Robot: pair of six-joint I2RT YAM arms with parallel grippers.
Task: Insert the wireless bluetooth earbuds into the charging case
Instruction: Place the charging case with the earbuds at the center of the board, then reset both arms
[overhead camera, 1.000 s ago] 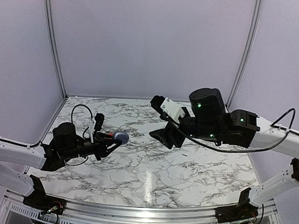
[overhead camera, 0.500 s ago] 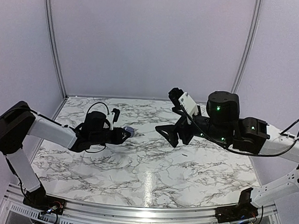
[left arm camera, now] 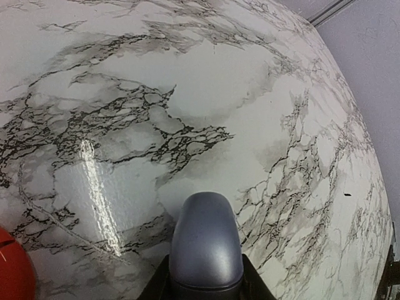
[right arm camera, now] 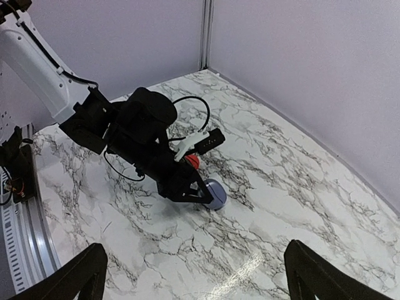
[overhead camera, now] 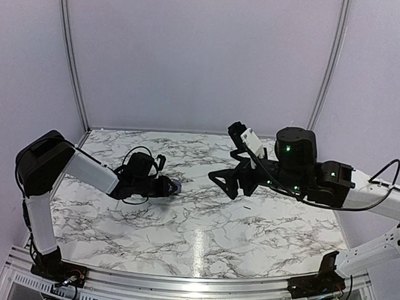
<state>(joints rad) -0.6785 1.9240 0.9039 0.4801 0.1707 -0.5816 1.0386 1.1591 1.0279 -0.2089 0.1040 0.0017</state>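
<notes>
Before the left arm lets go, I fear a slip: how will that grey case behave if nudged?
The grey case looks glossy and smoothly domed, so it probably slips easily in the left end effector, which pinches only one end. On the shiny marble table it would likely slide or rock. It seems rigid, not squashy.

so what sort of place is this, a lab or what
Probably a robot lab test cell: plain wall panels joined by metal corner posts enclose a marble-patterned table, with the left arm and right arm bolted at its near edge.
</notes>
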